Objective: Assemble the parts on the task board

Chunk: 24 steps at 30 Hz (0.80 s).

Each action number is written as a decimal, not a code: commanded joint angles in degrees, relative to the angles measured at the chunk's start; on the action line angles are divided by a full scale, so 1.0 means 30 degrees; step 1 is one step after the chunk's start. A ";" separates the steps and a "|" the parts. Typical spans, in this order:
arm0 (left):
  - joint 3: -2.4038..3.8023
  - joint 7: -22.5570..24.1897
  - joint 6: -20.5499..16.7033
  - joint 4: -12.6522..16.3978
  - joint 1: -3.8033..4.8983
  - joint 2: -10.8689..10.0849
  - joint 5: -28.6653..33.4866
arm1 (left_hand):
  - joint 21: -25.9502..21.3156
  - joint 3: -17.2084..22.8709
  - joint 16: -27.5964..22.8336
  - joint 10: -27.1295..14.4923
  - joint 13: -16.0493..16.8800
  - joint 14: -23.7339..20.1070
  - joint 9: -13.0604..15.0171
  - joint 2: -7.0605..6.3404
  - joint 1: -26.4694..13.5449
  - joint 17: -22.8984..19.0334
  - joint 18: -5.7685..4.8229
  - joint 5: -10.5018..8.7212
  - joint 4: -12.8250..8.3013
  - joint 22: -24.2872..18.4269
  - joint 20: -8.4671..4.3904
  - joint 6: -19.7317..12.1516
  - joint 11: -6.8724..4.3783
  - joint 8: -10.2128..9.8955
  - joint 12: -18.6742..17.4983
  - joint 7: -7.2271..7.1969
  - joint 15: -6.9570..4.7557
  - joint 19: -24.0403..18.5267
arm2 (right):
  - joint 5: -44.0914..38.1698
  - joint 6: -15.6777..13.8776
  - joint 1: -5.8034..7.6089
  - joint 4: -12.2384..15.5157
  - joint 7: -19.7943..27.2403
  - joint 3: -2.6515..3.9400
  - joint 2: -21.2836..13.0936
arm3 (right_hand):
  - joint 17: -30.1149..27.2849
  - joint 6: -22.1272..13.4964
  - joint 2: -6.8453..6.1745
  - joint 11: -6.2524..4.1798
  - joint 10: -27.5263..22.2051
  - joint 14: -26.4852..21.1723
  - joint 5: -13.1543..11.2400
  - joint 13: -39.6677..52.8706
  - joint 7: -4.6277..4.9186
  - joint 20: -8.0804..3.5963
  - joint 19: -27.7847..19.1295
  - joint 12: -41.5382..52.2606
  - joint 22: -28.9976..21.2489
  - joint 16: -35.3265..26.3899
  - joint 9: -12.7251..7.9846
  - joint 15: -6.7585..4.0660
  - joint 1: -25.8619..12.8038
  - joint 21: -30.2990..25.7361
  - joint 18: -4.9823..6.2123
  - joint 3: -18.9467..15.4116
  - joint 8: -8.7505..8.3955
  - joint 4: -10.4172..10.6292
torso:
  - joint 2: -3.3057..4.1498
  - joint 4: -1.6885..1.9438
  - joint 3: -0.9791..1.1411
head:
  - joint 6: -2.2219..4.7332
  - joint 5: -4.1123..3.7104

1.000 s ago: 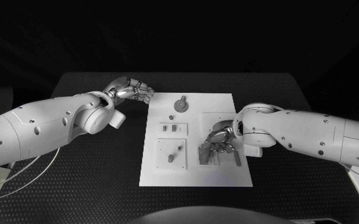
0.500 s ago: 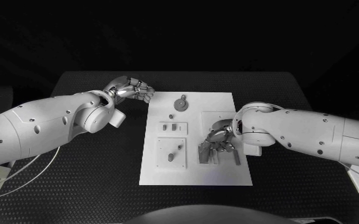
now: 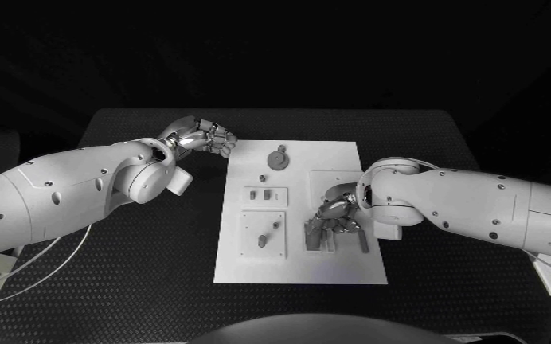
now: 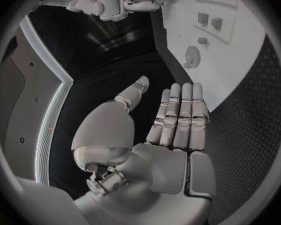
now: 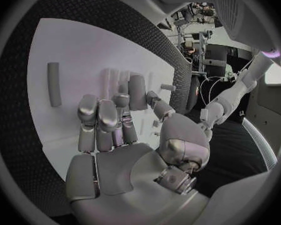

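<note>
- Table (image 3: 138,264): black, matt, with a rough, dotted weave like a mat.
- Board (image 3: 333,268): white, smooth, matt, looks like plastic.
- Parts (image 3: 278,158): grey, dull finish.
- Arms (image 3: 69,193): white glossy shells, smooth plastic look.
- Left hand (image 4: 172,135), right hand (image 5: 115,135): silvery, satin metallic sheen, smooth.

Both arms extended inward, hands held low.
Left hand (image 3: 201,136): flat, fingers straight and together, thumb apart, holding nothing. Right hand (image 3: 334,215): palm down, fingers curled downward; whether it grips anything cannot be determined.
</note>
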 commanded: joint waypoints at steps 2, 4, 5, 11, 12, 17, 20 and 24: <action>0.0009 0.0078 0.0305 0.0023 0.0007 0.0003 0.0094 | -0.0037 -0.0051 -0.0030 -0.0093 -0.0019 -0.0043 -0.0022 -0.0111 -0.0025 -0.0022 0.0363 0.0010 0.0055 0.0022 0.0028 -0.0029 0.0106 -0.0128 0.0081 0.0054 0.0075 -0.0095 | -0.0170 0.0498 -0.0253 0.0496 0.0279 -0.0150 -0.0069 | 0.0013 0.0113 0.0370 0.0055 -0.0095 -0.0013 0.0025 -0.0002 0.0100 -0.0014 0.0090 0.0066 0.0251 -0.0027 0.0017 -0.0030 0.0336 -0.0024 0.1583 0.0083 0.0090 -0.0046 | 0.0007 -0.0018 0.0013 | -0.0005 0.0034; 0.0009 0.0069 0.0321 0.0021 0.0007 0.0003 0.0094 | -0.0037 -0.0051 -0.0030 -0.0093 -0.0021 -0.0044 -0.0022 -0.0112 -0.0025 -0.0023 0.0363 0.0010 0.0055 0.0023 0.0029 -0.0029 0.0107 -0.0128 0.0082 0.0054 0.0075 -0.0096 | -0.0170 0.0509 -0.0246 0.0685 0.0280 -0.0150 -0.0193 | 0.0010 0.0121 0.0399 0.0054 -0.0093 -0.0015 0.0024 -0.0001 0.0098 -0.0014 0.0090 0.0068 0.0253 -0.0028 0.0020 -0.0030 0.0343 -0.0021 0.1583 0.0079 0.0093 -0.0063 | 0.0000 -0.0021 0.0011 | -0.0006 0.0033; 0.0009 0.0067 0.0321 0.0017 0.0007 0.0001 0.0094 | -0.0037 -0.0052 -0.0030 -0.0094 -0.0022 -0.0045 -0.0022 -0.0114 -0.0025 -0.0023 0.0363 0.0010 0.0055 0.0023 0.0029 -0.0030 0.0107 -0.0128 0.0082 0.0054 0.0075 -0.0096 | -0.0166 0.0558 -0.0231 0.0782 0.0291 -0.0150 -0.0254 | 0.0015 0.0124 0.0413 0.0053 -0.0092 -0.0011 0.0024 -0.0001 0.0098 -0.0014 0.0091 0.0069 0.0254 -0.0025 0.0021 -0.0031 0.0343 -0.0020 0.1583 0.0076 0.0094 -0.0068 | -0.0008 -0.0024 0.0006 | -0.0003 0.0026; 0.0009 0.0047 0.0349 0.0010 0.0007 0.0016 0.0094 | -0.0036 -0.0054 -0.0029 -0.0095 -0.0028 -0.0046 -0.0023 -0.0116 -0.0026 -0.0025 0.0363 0.0010 0.0057 0.0025 0.0031 -0.0030 0.0108 -0.0127 0.0083 0.0055 0.0076 -0.0098 | 0.0198 0.0847 -0.0054 0.1128 0.0268 -0.0148 -0.0382 | 0.0026 0.0139 0.0474 0.0049 -0.0084 -0.0003 0.0022 0.0000 0.0093 -0.0014 0.0093 0.0074 0.0260 -0.0015 0.0027 -0.0032 0.0353 -0.0012 0.1583 0.0066 0.0100 -0.0102 | 0.0001 -0.0023 0.0009 | -0.0008 0.0013; 0.0009 0.0045 0.0353 0.0010 0.0007 0.0016 0.0094 | -0.0036 -0.0054 -0.0029 -0.0094 -0.0029 -0.0047 -0.0023 -0.0117 -0.0027 -0.0025 0.0363 0.0010 0.0058 0.0025 0.0031 -0.0031 0.0108 -0.0127 0.0083 0.0055 0.0076 -0.0098 | 0.0220 0.0858 -0.0039 0.1144 0.0268 -0.0148 -0.0395 | 0.0032 0.0140 0.0480 0.0049 -0.0084 0.0000 0.0022 0.0000 0.0093 -0.0013 0.0093 0.0074 0.0260 -0.0012 0.0027 -0.0032 0.0353 -0.0012 0.1583 0.0065 0.0101 -0.0105 | -0.0001 -0.0020 0.0008 | -0.0008 0.0002; 0.0009 0.0051 0.0358 -0.0003 0.0007 0.0025 0.0094 | -0.0035 -0.0056 -0.0028 -0.0095 -0.0033 -0.0048 -0.0023 -0.0119 -0.0029 -0.0026 0.0362 0.0010 0.0060 0.0026 0.0032 -0.0031 0.0108 -0.0127 0.0084 0.0055 0.0076 -0.0100 | 0.0297 0.0987 -0.0021 0.1104 0.0258 -0.0148 -0.0367 | 0.0035 0.0147 0.0526 0.0047 -0.0081 0.0001 0.0022 -0.0001 0.0091 -0.0012 0.0093 0.0076 0.0263 -0.0010 0.0030 -0.0033 0.0350 -0.0009 0.1583 0.0055 0.0103 -0.0119 | 0.0002 -0.0011 0.0005 | 0.0004 -0.0018; 0.0007 0.0045 0.0356 0.0008 0.0007 0.0021 0.0094 | -0.0035 -0.0057 -0.0028 -0.0097 -0.0036 -0.0048 -0.0023 -0.0119 -0.0033 -0.0027 0.0362 0.0010 0.0063 0.0026 0.0033 -0.0032 0.0109 -0.0127 0.0084 0.0056 0.0076 -0.0101 | 0.0304 0.1018 -0.0017 0.1007 0.0226 -0.0148 -0.0318 | 0.0012 0.0147 0.0525 0.0048 -0.0080 -0.0013 0.0019 -0.0001 0.0092 -0.0010 0.0091 0.0076 0.0263 -0.0024 0.0030 -0.0033 0.0338 -0.0008 0.1583 0.0042 0.0101 -0.0123 | 0.0003 -0.0010 0.0009 | 0.0001 -0.0020; 0.0007 0.0023 0.0362 0.0010 0.0007 0.0016 0.0094 | -0.0034 -0.0059 -0.0026 -0.0098 -0.0041 -0.0049 -0.0024 -0.0119 -0.0038 -0.0028 0.0362 0.0010 0.0068 0.0028 0.0034 -0.0034 0.0110 -0.0127 0.0085 0.0057 0.0077 -0.0102 | 0.0137 0.0979 -0.0004 0.0866 0.0139 -0.0148 -0.0283 | -0.0006 0.0128 0.0479 0.0054 -0.0084 -0.0029 0.0011 -0.0006 0.0099 0.0000 0.0082 0.0070 0.0264 -0.0039 0.0027 -0.0032 0.0264 -0.0011 0.1583 -0.0020 0.0086 -0.0124 | -0.0001 -0.0016 0.0003 | -0.0011 -0.0021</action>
